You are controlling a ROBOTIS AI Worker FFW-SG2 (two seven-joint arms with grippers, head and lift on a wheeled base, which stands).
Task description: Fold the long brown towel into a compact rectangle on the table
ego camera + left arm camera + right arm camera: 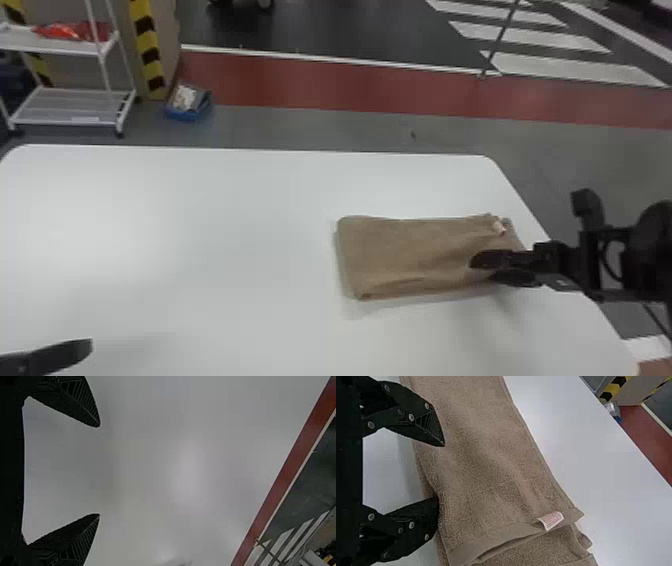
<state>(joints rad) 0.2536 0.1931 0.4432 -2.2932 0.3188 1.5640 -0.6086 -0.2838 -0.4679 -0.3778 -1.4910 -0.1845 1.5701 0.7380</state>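
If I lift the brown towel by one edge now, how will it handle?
The brown towel will probably sag and droop, since its cloth already ripples softly. Its layers may separate, as they gape near the tag. The nubbly pile suggests little slipping.

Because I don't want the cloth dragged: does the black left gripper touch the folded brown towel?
Apart. The head view shows white table between the left gripper and the towel.

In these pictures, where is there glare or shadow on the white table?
Head view: a pale glare on the left part of the white table, and a soft shadow along the near and left edges of the brown towel; left wrist view: a faint bright patch on the table; right wrist view: a soft grey shadow beside the towel.
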